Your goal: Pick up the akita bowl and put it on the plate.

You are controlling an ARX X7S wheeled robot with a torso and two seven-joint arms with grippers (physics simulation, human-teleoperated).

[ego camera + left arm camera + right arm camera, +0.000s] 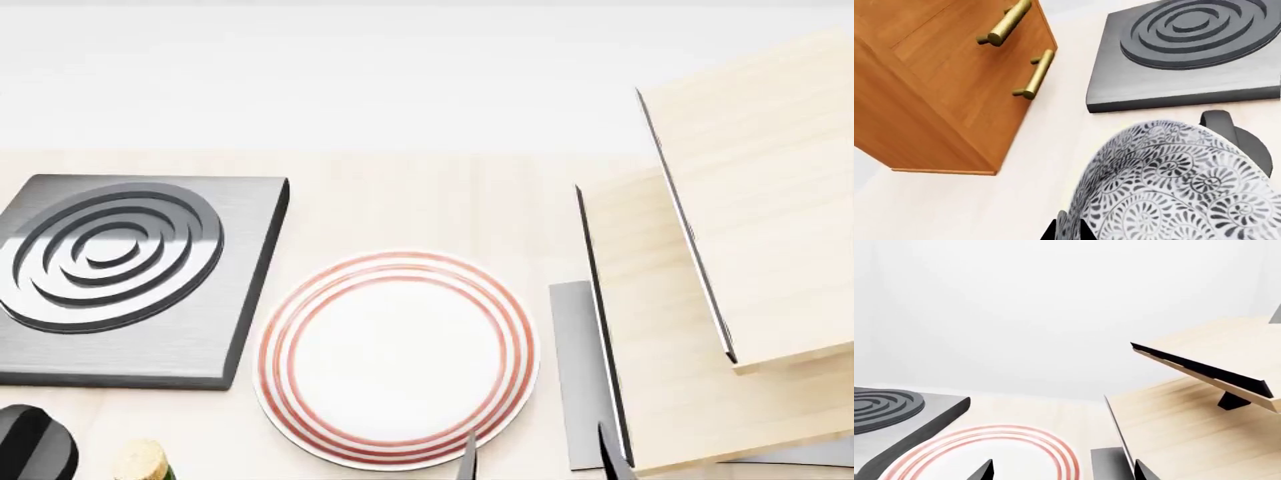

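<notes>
Left wrist view alone shows the akita bowl (1174, 185), gripped by the left gripper (1069, 231). Head view: plate (396, 358) at 6 o'clock, right gripper (541, 455) open.

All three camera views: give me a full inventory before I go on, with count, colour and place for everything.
Deep round patterned ceramic bowl: one, white with grey-black floral print, close under the left wrist camera, beside the burner.
Flat round plate: one, white with thin red rings, centre of the counter, nothing on it.
Square burner: one, dark grey with raised rings, left of the plate.
Wooden cabinet: one, orange-brown with two brass handles, near the bowl.
Pale wooden panels: two, light wood, right of the plate.
Dark round object: one, black, lower left corner of the head view; identity unclear.
Right gripper fingers: two dark tips, apart, near the plate.
Left gripper fingers: dark tips at the bowl's edge; state unclear.
</notes>
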